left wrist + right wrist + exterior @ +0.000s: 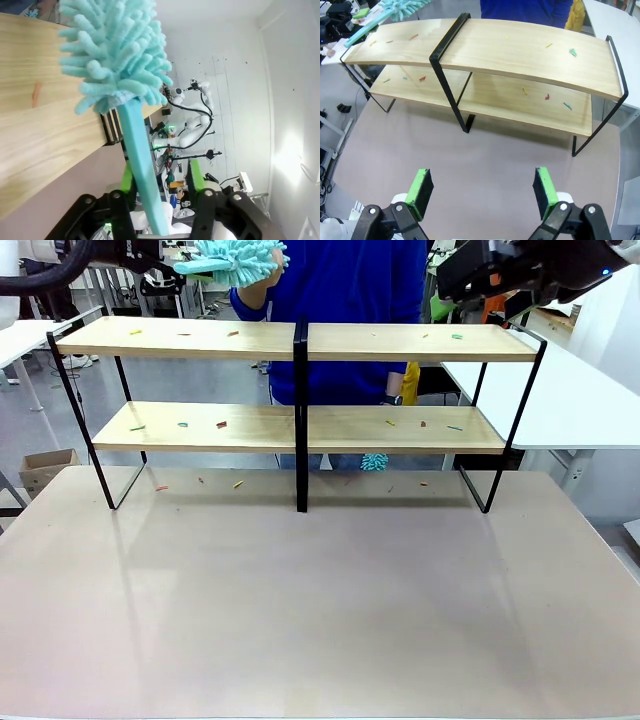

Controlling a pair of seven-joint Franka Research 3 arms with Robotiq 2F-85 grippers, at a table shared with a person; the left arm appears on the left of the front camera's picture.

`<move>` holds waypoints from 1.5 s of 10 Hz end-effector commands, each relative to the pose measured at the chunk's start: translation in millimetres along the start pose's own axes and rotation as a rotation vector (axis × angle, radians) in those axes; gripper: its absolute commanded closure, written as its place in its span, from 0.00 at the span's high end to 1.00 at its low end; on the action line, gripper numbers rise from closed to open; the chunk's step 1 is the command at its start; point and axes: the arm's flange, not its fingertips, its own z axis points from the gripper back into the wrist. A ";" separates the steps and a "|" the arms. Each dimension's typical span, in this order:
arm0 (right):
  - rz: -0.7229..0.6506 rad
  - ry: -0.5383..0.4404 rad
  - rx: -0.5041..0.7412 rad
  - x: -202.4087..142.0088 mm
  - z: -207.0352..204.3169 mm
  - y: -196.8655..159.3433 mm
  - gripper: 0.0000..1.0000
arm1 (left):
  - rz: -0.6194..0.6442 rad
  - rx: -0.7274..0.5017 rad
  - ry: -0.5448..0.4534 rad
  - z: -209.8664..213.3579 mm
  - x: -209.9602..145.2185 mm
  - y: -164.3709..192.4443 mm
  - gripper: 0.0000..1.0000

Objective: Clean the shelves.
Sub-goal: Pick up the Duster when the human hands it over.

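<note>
The shelves (400,342) stand at the far side of the table, two tiers of light wood in a black frame, strewn with small coloured scraps (221,424). My left gripper (160,172) is shut on the flat handle of a teal fluffy duster (115,55), whose head is raised above the left end of the top board (30,130). From the front, the duster (235,260) hangs above the top left board, close to the person's sleeve. The right wrist view shows the shelves (520,55) from above and the duster (395,7) at their far left. My right gripper (482,192) is open over the table, holding nothing.
A person in blue (340,300) stands right behind the shelves. A second teal fluffy thing (375,462) shows below the lower board. Scraps (238,483) also lie on the table (320,600) under the shelves. White tables (580,400) flank the scene and a cardboard box (45,468) sits on the floor at left.
</note>
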 end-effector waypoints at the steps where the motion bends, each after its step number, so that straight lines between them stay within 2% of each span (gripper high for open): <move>1: -0.002 0.000 0.003 1.5 0.6 -0.6 1.00 | 0.009 0.028 -0.007 -0.1 -4.6 -1.2 0.00; 6: -0.002 0.000 0.003 1.5 0.6 -0.6 1.00 | -0.027 0.078 -0.022 11.9 -13.3 -8.1 0.00; 7: -0.002 0.000 0.003 1.5 0.6 -0.6 1.00 | -0.068 0.075 0.043 19.1 -19.6 -14.0 0.00; 9: -0.002 0.000 0.003 1.5 0.6 -0.6 1.00 | -0.170 0.012 0.199 68.6 -47.5 -35.1 0.00; 10: -0.002 0.000 0.003 1.5 0.6 -0.6 1.00 | -0.254 0.014 0.279 117.1 -72.7 -48.1 0.00; 11: -0.002 0.000 0.003 1.5 0.6 -0.6 1.00 | -0.317 0.042 0.302 168.4 -98.0 -56.6 0.00; 12: -0.002 0.000 0.003 1.5 0.6 -0.6 1.00 | -0.333 0.100 0.230 223.0 -124.6 -60.2 0.00; 13: -0.002 0.000 0.003 1.5 0.6 -0.6 1.00 | -0.312 0.148 0.117 278.6 -150.3 -57.9 0.00; 14: -0.002 0.000 0.003 1.5 0.6 -0.6 1.00 | -0.313 0.111 0.019 339.6 -183.4 -53.0 0.00; 15: -0.002 0.000 0.003 1.5 0.6 -0.6 1.00 | -0.237 0.124 -0.139 386.9 -208.1 -41.3 0.00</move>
